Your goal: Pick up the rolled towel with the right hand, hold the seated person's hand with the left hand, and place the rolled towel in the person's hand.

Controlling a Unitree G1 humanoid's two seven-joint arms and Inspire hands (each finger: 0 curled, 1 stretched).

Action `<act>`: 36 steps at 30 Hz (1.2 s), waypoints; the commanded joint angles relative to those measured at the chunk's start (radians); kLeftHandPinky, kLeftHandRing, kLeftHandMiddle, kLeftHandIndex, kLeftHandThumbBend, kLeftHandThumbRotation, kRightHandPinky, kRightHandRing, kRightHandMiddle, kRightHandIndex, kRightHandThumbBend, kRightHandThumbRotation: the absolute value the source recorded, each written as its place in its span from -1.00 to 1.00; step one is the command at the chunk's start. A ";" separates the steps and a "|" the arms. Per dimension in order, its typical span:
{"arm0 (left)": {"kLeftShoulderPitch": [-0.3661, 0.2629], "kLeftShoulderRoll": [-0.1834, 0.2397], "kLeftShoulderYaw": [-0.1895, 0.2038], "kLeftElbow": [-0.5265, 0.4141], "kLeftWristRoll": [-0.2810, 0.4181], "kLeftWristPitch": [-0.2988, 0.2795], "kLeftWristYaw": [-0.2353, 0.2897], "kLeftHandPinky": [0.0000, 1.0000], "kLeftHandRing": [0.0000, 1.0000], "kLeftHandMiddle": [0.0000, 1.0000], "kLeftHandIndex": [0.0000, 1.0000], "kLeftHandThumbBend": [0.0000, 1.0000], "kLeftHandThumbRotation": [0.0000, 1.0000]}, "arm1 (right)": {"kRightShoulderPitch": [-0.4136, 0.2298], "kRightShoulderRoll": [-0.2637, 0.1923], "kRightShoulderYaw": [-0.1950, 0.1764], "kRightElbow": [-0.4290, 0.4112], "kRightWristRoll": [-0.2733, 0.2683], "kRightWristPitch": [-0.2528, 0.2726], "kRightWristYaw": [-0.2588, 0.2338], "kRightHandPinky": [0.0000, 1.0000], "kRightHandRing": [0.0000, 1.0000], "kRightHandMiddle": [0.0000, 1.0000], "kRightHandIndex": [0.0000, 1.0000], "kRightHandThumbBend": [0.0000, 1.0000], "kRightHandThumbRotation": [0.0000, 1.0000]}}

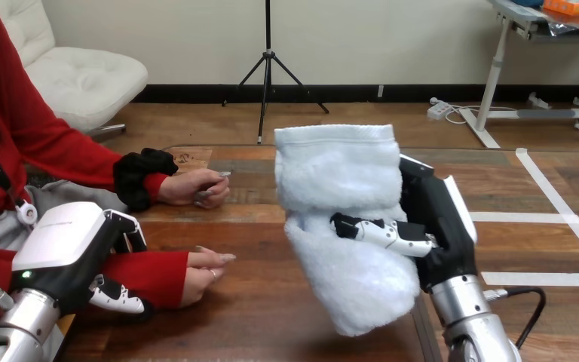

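Right hand (437, 226) wrapped round rolled towel (339, 181), lifted | left hand (68, 249) sat beside person's nearer hand (203, 271), hold unclear | next: secure that hand.

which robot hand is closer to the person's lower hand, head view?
Left. The left hand is beside the sleeve of the person's lower hand. The right hand, curled round the rolled towel, is far off toward the view's right.

Right hand (439, 226) raised, gripping, left hand (71, 253) low
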 commanded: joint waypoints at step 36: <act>-0.034 -0.017 0.033 -0.082 -0.028 0.002 -0.043 -0.10 -0.01 0.04 0.07 0.93 -0.99 | -0.237 0.000 -0.069 0.275 -0.006 -0.112 -0.002 -0.30 -0.22 -0.11 -0.14 0.55 -1.00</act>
